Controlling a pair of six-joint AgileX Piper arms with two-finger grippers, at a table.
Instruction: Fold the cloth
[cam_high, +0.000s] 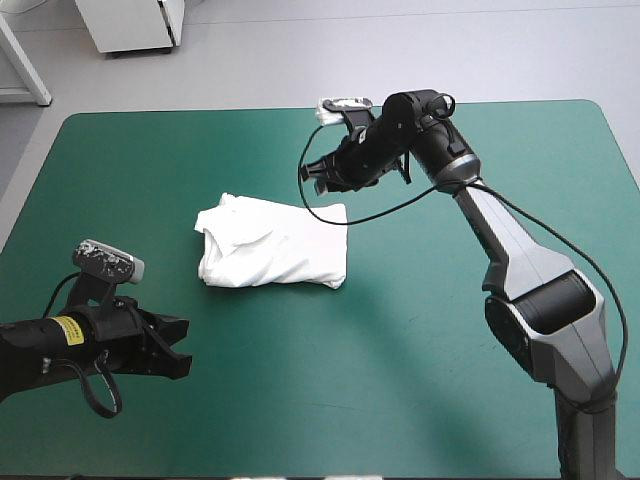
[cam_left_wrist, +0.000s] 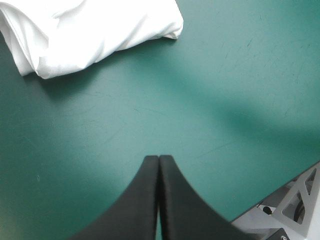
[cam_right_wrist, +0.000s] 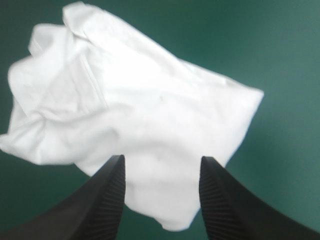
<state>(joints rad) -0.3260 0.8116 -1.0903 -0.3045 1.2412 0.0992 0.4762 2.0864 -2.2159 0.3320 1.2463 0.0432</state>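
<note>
Lying folded, T-shirt (cam_high: 272, 245), right gripper (cam_high: 322, 176) parted nearby, left gripper (cam_left_wrist: 159, 160) closed

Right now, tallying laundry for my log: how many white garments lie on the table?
1: a white short-sleeved T-shirt, a folded bundle near the middle of the teal-green table cover, ahead of the open right gripper. Nothing seems hidden.
</note>
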